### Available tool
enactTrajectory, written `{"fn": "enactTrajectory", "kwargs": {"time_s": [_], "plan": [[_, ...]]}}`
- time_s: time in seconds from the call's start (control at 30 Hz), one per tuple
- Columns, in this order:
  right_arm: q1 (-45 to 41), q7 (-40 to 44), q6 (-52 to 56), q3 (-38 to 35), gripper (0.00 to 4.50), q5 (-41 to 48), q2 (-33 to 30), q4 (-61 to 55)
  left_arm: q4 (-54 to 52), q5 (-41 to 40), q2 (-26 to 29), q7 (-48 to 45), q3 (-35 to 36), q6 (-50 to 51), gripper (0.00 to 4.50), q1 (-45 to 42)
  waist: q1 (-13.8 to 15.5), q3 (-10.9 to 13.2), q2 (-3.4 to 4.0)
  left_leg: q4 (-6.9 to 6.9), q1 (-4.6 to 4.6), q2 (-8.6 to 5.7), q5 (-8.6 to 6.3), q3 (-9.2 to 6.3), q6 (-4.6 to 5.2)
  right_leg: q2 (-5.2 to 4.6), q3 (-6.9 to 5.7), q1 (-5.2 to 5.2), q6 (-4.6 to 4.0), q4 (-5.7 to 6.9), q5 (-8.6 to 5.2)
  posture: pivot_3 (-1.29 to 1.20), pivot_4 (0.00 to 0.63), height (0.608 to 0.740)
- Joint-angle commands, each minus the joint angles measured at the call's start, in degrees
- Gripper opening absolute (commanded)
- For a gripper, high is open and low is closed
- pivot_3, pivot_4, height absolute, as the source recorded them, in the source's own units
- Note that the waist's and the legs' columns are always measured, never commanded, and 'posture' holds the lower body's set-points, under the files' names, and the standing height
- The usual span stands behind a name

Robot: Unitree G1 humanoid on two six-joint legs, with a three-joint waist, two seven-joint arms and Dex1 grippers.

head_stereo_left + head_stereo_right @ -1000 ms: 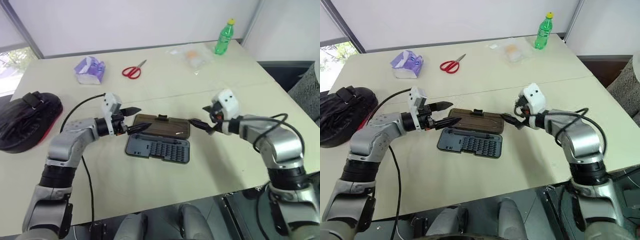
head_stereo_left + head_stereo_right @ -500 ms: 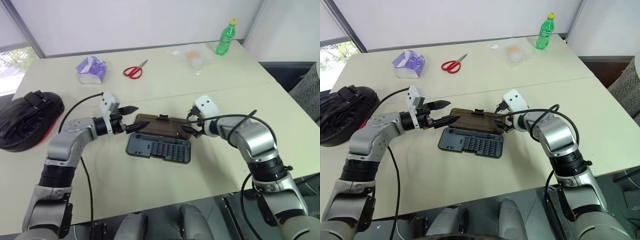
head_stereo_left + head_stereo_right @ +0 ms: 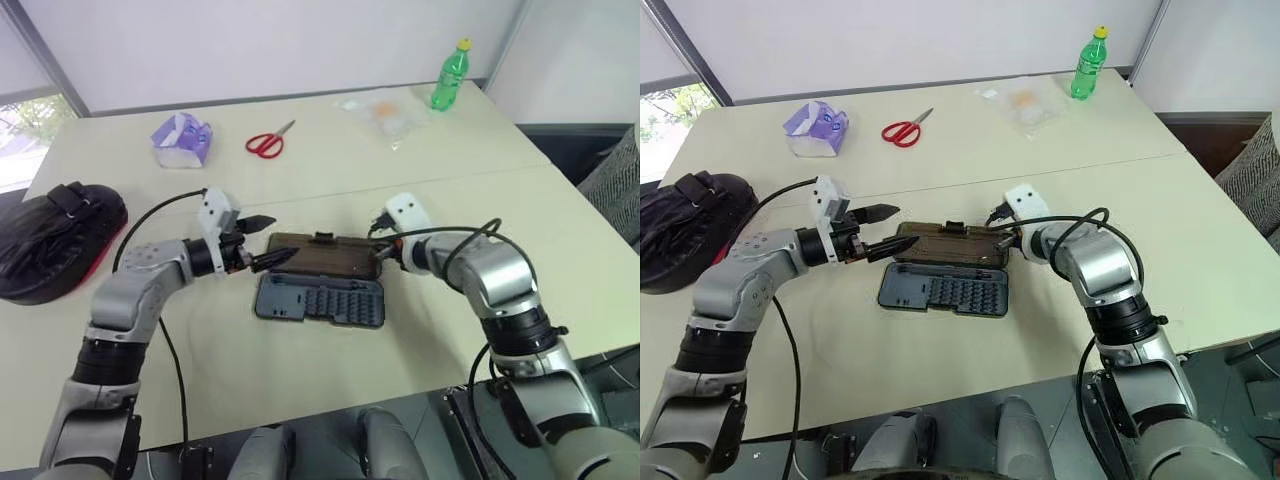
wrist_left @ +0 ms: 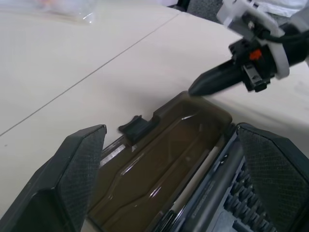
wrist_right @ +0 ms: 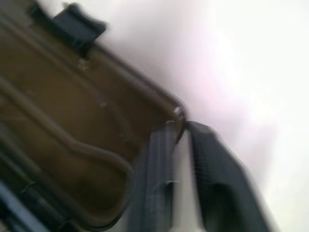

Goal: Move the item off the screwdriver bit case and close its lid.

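Observation:
The item, a black padded mitt with a red edge (image 3: 50,240), lies at the table's far left, well away from the screwdriver bit case. The case lies open at mid table: the grey tray (image 3: 320,300) with rows of bits is nearer me, and the smoky-brown lid (image 3: 325,255) is folded back behind it. My left gripper (image 3: 272,240) hangs open at the lid's left end, its fingers (image 4: 72,179) apart in the air above it. My right gripper (image 3: 383,252) is shut on the lid's right far corner, whose rim (image 5: 177,112) runs in between its fingertips.
Along the table's far side are a purple tissue pack (image 3: 180,138), red scissors (image 3: 266,142), a clear plastic bag (image 3: 385,112) and a green bottle (image 3: 449,74). A black cable loops from my left wrist over the table.
My right gripper came left and down from beside the case to the lid's right corner, then shut there. The left gripper stayed open in place.

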Motion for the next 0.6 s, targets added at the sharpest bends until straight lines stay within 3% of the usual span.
{"fn": "enactTrajectory", "kwargs": {"time_s": [0.03,0.57,0.6], "plan": [[-0.39,0.66,0.09,0.18,0.04,-0.04,0.16,0.82,-2.76,-1.26,0.76,0.48,2.15,0.53,4.50,0.28,-0.01,-0.01,0.01,0.00,0.00,0.00,0.00,0.01,0.00,0.00,0.00,0.00,0.00,0.00,0.00,0.00,0.150,0.740],[-1.12,1.17,0.32,-1.01,0.04,0.81,2.13,0.17,-4.13,-1.62,0.92,2.06,2.72,1.04,4.50,1.02,-0.21,-0.01,0.02,-0.02,0.00,0.01,0.00,0.01,0.00,0.00,0.01,-0.03,0.00,0.02,0.00,0.00,0.150,0.740],[-1.24,0.50,0.93,-1.31,0.28,0.52,2.50,0.25,-4.12,-1.62,0.92,2.11,2.67,1.01,4.50,1.00,-0.21,-0.01,0.01,-0.02,0.00,0.01,0.00,0.01,0.00,0.00,0.01,-0.03,0.00,0.02,0.00,0.00,0.150,0.740]]}}
